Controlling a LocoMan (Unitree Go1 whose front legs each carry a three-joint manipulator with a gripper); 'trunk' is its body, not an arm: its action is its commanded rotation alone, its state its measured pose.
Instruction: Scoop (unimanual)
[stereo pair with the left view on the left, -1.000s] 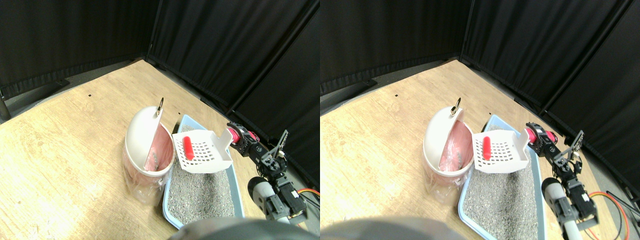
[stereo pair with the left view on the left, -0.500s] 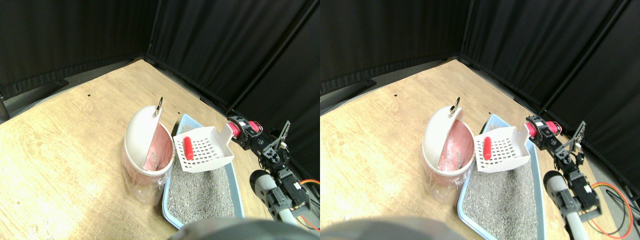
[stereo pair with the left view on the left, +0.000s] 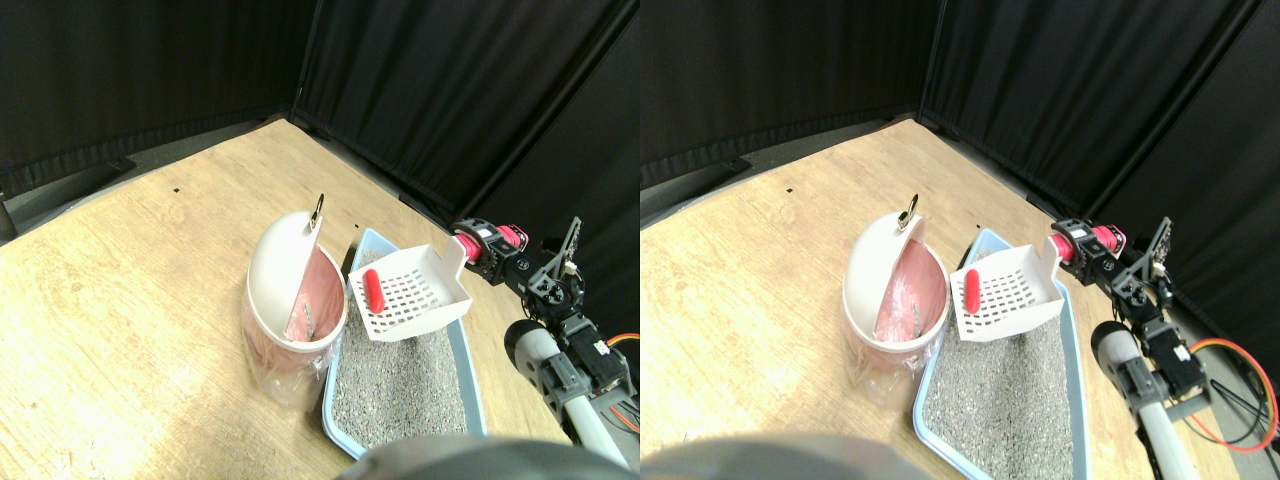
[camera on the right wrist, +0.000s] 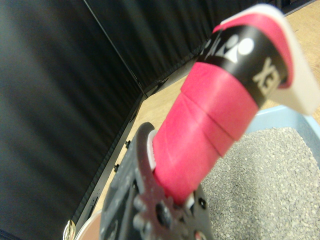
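Note:
A white slotted scoop (stereo pair with the left view on the left: 415, 298) hangs in the air over the far end of the light blue litter tray (stereo pair with the left view on the left: 474, 372). It tilts down toward the white bin (stereo pair with the left view on the left: 280, 262). A red cylinder (stereo pair with the left view on the left: 373, 290) lies in the scoop at its low edge, close to the bin's pink-lined opening (stereo pair with the left view on the left: 318, 300). My right gripper (stereo pair with the left view on the left: 481, 246) is shut on the scoop's pink wrapped handle (stereo pair with the left view on the left: 466, 243), to the right of the tray. In the wrist view the pink handle (camera on the right wrist: 210, 125) runs out of the dark jaw (camera on the right wrist: 150, 210), with grey litter (camera on the right wrist: 265, 170) beyond it.
The bin's swing lid (stereo pair with the left view on the left: 278, 255) stands tipped open with a metal ring (stereo pair with the left view on the left: 320, 210) at its top. Black curtains (stereo pair with the left view on the left: 450, 90) wall the wooden floor (stereo pair with the left view on the left: 130, 260) at the back and right. Orange cable (stereo pair with the left view on the left: 625, 340) lies by the arm.
The handle end of the scoop has risen and the arm has stretched farther out, so the scoop tilts more toward the bin. The red cylinder stays at its low edge.

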